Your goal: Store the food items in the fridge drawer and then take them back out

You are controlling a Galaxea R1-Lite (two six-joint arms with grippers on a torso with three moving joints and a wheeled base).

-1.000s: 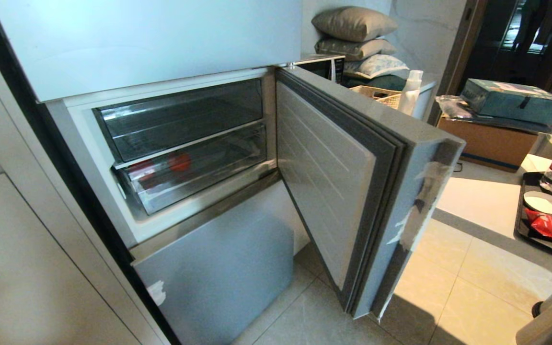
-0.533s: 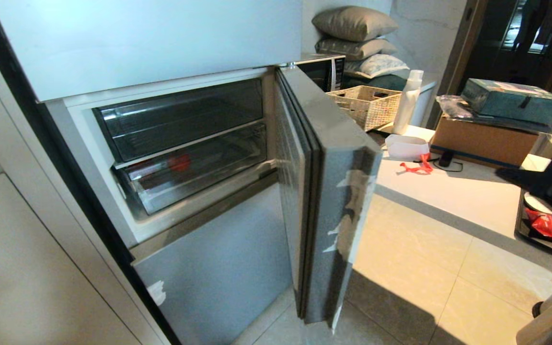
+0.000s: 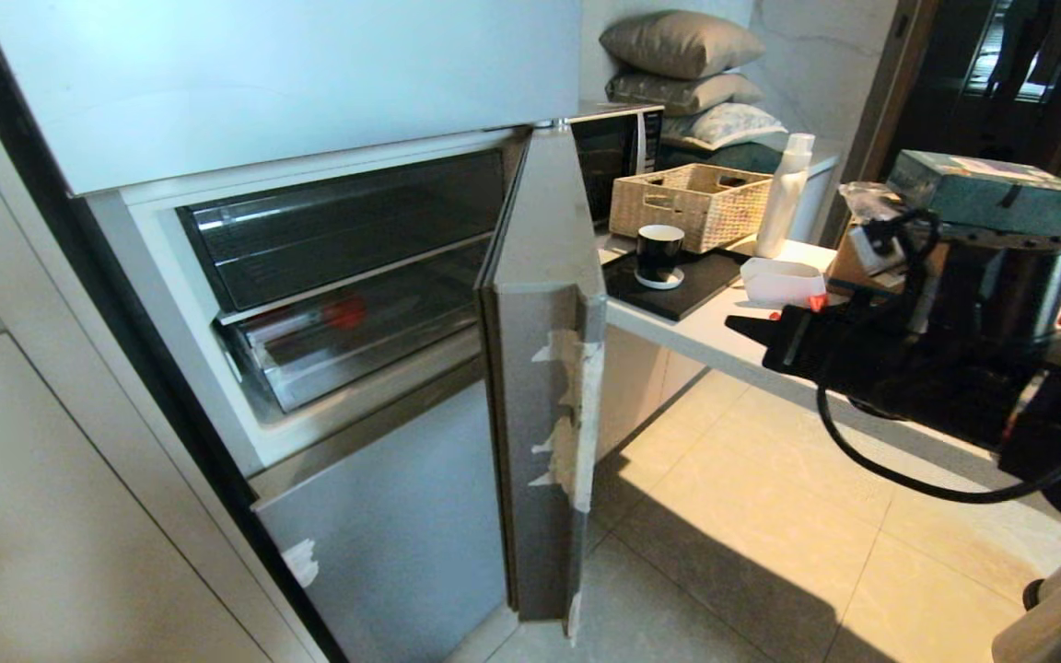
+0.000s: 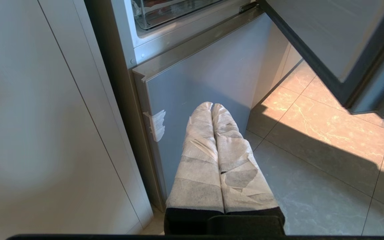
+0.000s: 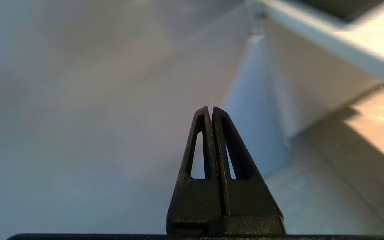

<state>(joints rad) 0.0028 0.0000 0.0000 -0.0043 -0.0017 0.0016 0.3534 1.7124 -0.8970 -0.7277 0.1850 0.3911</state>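
- right claw is out to the right of the fridge, over the floor in front of the bench, fingers pressed together and holding nothing.
- left claw hangs low in front of the lower fridge panel, its wrapped fingers closed and empty; it looks parked.
- the door stands edge-on to the head camera, about half-swung, and covers the right end of the compartment.
- the drawer is the lower of the two clear ones, pushed in; a red food item shows through its front, left of the door edge. a duller red patch beside it may be the second item, but i cannot tell.
- judging by this, the food is stored and the step in hand seems to be dealing with the door; whether it is meant to shut or open i cannot tell.
- to do it well: push with the closed fingertips flat on the door's outer face near the free edge, and follow its arc so they don't slide off.
- in the way: the door itself blocks the drawer's right part, so a reach inside needs it swung wide.
- nearby on the bench: a cup, a basket, a bottle; the arm's loose cable hangs close to the bench edge and could snag.
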